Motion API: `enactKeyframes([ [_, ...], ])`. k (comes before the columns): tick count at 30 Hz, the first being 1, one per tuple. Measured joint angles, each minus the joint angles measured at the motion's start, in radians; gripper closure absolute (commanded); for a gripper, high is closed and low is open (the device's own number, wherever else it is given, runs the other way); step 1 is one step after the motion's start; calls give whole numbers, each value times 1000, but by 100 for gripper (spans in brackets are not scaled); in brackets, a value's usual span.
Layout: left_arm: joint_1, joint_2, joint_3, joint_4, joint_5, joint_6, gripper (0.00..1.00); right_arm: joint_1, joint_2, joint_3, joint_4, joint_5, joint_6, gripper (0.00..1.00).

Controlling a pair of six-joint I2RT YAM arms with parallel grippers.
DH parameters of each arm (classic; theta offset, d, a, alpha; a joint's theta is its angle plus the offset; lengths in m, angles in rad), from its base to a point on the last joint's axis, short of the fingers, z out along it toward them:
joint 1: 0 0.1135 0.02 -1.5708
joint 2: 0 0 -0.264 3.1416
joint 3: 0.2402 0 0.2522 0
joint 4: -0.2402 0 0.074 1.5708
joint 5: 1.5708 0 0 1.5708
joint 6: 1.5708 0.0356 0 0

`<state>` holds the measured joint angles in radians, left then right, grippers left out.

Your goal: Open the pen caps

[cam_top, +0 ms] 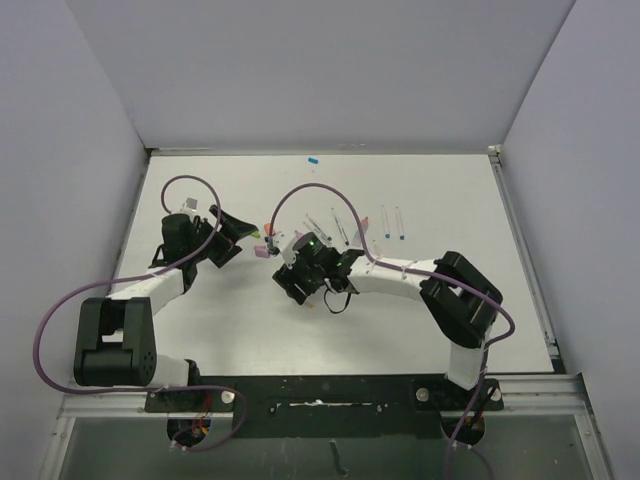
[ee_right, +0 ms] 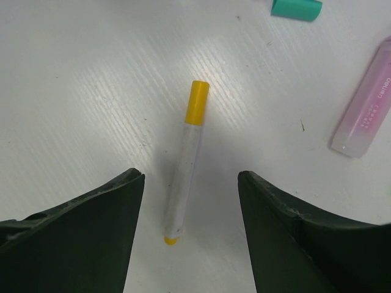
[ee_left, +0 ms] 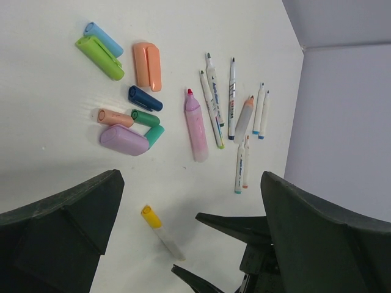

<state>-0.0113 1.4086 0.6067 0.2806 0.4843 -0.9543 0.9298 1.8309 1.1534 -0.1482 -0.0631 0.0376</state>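
Note:
A pen with a yellow cap (ee_right: 197, 102) and a white barrel (ee_right: 183, 183) lies flat on the white table. My right gripper (ee_right: 190, 174) is open and hangs over it, one finger on each side of the barrel's lower end, neither touching. The same pen (ee_left: 162, 232) shows in the left wrist view, with the right fingers (ee_left: 235, 224) beside it. My left gripper (ee_left: 190, 177) is open and holds nothing, left of the right one (cam_top: 298, 283). Loose pen caps lie in a cluster: blue (ee_left: 104, 38), green (ee_left: 99, 57), orange (ee_left: 148, 65), lilac (ee_left: 124, 140), teal (ee_left: 154, 134).
A lilac-pink highlighter (ee_left: 195, 125) and several thin white pens (ee_left: 232, 97) lie uncapped in a row beyond the caps. In the top view these pens (cam_top: 340, 225) sit right of centre. A small blue piece (cam_top: 313, 159) lies at the table's far edge. Walls close in on three sides.

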Motion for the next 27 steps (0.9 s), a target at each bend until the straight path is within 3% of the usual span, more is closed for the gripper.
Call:
enactKeyframes([
  [9,0,0,0,0,3,-3,2,22,51,0,-2,12,0,43],
  [15,0,0,0,0,3,-3,2,25,77,4,2,21,-1,51],
  [22,1,0,0,1,4,-5,2,25,82,10,3,23,2,69],
  [27,9,0,0,2,7,-8,2,26,83,10,4,24,7,94],
])
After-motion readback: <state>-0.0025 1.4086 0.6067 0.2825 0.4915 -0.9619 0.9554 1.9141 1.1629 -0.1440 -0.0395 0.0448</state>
